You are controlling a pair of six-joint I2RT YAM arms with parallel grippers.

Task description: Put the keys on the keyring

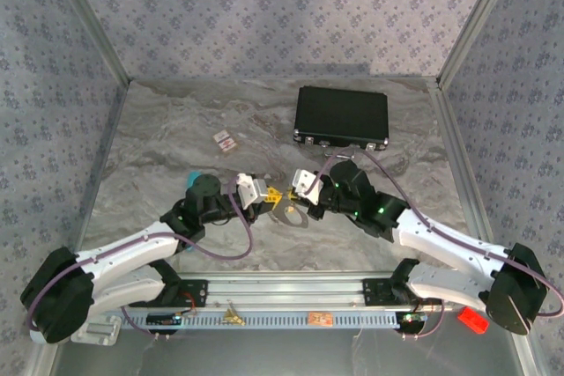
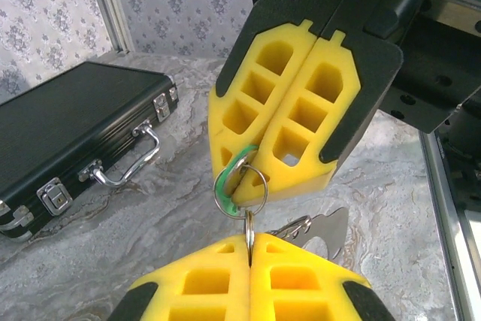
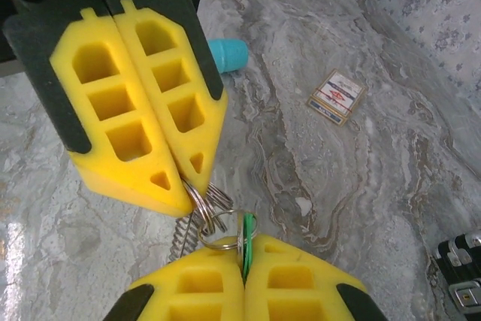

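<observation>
The green key (image 3: 246, 242) stands on edge in the tips of the right gripper (image 3: 244, 276), with its head poking out toward the left gripper (image 3: 184, 182). A small ring (image 3: 218, 225) overlaps the key's head and spans the short gap to the left tips. The hoop (image 1: 291, 216) sits just below the meeting tips, on their near side. I cannot tell whether it hangs or rests on the table.

Both arms reach forward and inward with forearms low. Their wrists are turned so the grippers face each other tip to tip, close together but not touching.

The right jaws are clamped on the green key. The left jaws are pressed together on another ring, linked to the small ring.
</observation>
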